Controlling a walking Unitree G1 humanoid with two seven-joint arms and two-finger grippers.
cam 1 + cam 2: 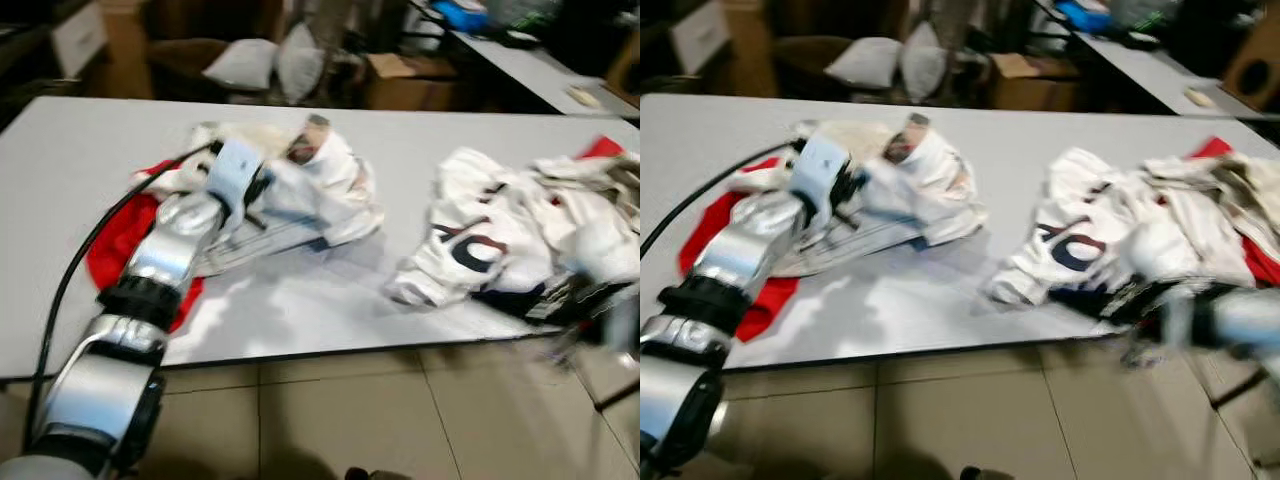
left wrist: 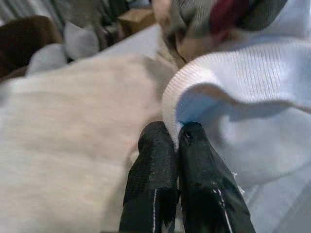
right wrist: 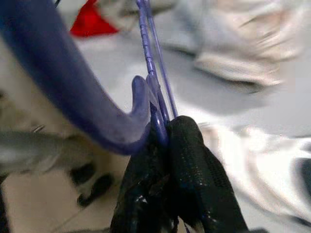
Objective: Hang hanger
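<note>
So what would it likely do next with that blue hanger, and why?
Probably bring the blue hanger across toward the pale sweater's collar. The right gripper is shut on the hanger near the right clothes pile, while the left gripper pinches the ribbed collar in the left pile. Hanger and garment are apart, so they must meet first.

The right arm [image 1: 1225,318] is smeared by motion blur at the table's near right corner — its outline can't be traced. The blue hanger [image 3: 82,92] runs off the right wrist view's upper left edge, so its full shape is cut off. The right clothes pile [image 1: 540,235] is soft with blur and clipped by the frame's right edge. The left gripper [image 2: 174,138] has its fingertips pressed into a light blue ribbed hem [image 2: 218,73] — what lies beneath stays hidden.
</note>
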